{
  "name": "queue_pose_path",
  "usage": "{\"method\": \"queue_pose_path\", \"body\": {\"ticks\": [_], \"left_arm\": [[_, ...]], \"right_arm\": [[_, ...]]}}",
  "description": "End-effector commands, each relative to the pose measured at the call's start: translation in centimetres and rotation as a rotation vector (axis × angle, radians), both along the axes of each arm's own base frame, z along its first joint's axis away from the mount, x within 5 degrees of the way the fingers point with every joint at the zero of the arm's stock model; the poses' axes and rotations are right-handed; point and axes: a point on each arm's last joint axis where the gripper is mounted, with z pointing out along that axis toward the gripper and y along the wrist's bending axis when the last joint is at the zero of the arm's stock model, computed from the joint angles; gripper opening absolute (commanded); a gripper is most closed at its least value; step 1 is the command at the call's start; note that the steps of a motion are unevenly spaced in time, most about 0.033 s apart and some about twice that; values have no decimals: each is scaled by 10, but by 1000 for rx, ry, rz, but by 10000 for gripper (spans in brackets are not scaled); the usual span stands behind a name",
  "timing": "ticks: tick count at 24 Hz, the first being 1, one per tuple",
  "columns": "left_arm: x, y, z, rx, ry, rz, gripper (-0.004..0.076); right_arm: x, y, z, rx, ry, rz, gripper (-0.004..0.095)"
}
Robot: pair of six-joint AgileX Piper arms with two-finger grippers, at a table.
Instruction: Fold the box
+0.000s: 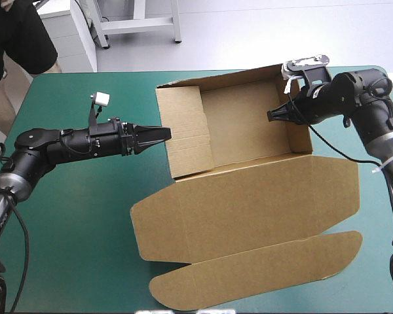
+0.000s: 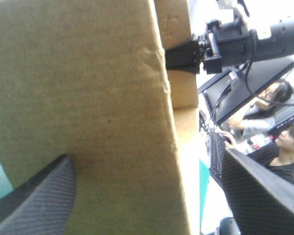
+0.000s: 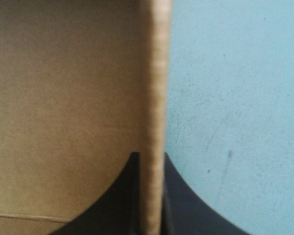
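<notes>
The brown box [image 1: 249, 203] lies open on the teal-green cover: a tray with raised walls at the back, and the lid and its front flap [image 1: 255, 271] flat toward the front. My left gripper [image 1: 162, 135] [image 2: 147, 156] is open at the tray's left wall [image 2: 88, 98], whose edge stands between its fingers. My right gripper [image 1: 272, 115] [image 3: 152, 154] is shut on the tray's right wall [image 3: 156, 73], reaching in from the right. It also shows in the left wrist view as the right gripper [image 2: 186, 54], beyond the wall.
Bare teal-green cover [image 1: 72, 216] stretches left of the box to the table's left and front edges. The lid's front flap ends close to the table's front edge. A narrow strip of cover [image 1: 373, 216] remains right of the lid.
</notes>
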Motion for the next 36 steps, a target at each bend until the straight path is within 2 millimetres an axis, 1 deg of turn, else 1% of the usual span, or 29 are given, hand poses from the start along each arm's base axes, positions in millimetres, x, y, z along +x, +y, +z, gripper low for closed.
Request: {"method": "queue_pose_path", "body": {"ticks": [1,3,6,9,12,16,18,22,24,26,31,33,34,35,36], "left_arm": [[-12,-3,32,-156,-55,-52,580],[-9,-2,31,-127,-49,-21,580],[-6,-11,29,-17,2,7,580],[-7,-30,33,108,50,39,580],[-7,-49,40,213,63,119,580],[-7,-63,42,295,83,225,580],[-7,-69,41,313,90,289,580],[-6,-77,40,336,69,375,580],[-7,-80,40,349,47,384,580],[-7,-79,39,373,29,386,580],[-3,-77,41,377,-23,421,574],[-2,-77,42,370,-27,428,526],[-2,-77,42,363,-24,428,472],[-2,-78,43,353,-21,431,326],[-2,-78,43,349,-25,436,225]], "right_arm": [[-7,-2,24,50,-111,-15,-16],[-8,1,24,65,-107,-24,-16],[-8,8,26,72,-127,-7,-16],[-9,14,27,84,-141,-3,-16],[-8,11,27,72,-143,-27,-16],[-9,11,25,68,-122,-35,-16],[-12,14,28,81,-129,-43,-16],[-17,20,35,78,-154,-34,-16],[-20,25,42,94,-173,-26,-16],[-21,24,47,110,-186,-30,-16],[-22,24,48,109,-177,-34,-16],[-22,24,47,111,-174,-36,-16],[-22,24,47,111,-172,-35,-16],[-23,24,47,109,-165,-35,-16],[-23,24,47,108,-163,-35,-16]]}}
